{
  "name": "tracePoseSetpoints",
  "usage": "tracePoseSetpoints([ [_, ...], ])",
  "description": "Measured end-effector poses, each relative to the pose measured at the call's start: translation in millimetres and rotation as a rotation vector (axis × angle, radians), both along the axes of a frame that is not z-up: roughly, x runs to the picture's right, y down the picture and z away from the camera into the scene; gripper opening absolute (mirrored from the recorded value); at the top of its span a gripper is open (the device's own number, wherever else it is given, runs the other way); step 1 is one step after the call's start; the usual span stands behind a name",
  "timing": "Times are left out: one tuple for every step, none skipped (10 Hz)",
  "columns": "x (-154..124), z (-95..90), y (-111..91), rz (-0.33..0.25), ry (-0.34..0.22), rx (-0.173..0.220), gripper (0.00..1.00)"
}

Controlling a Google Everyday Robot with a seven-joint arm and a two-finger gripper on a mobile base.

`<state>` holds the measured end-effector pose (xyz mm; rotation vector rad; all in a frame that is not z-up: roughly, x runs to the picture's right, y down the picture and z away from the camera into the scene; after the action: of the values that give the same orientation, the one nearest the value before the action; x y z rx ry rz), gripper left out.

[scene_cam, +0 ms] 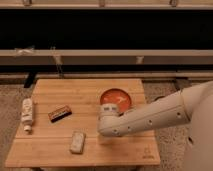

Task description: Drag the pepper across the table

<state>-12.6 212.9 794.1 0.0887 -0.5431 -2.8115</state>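
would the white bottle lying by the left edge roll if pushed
Likely rolls: the round white bottle lies on its side. It could drop off the wooden table edge. The gripper sits by the orange-red bowl.
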Motion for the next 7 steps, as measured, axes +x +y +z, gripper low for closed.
tracePoseSetpoints([
  [0.2,5.1,-1.0,0.001,0.003,0.0,0.8],
  [1.3,8.8,-1.6,0.0,0.007,0.0,0.8],
  [1.8,13.7,-0.8,-0.001,0.01,-0.001,0.8],
  [2.2,18.0,1.0,-0.002,0.014,-0.005,0.8],
  [3.0,21.1,3.4,-0.003,0.018,-0.009,0.78],
  [4.1,24.0,4.9,-0.003,0.023,-0.014,0.7],
  [6.1,27.1,7.2,-0.003,0.03,-0.02,0.6],
])
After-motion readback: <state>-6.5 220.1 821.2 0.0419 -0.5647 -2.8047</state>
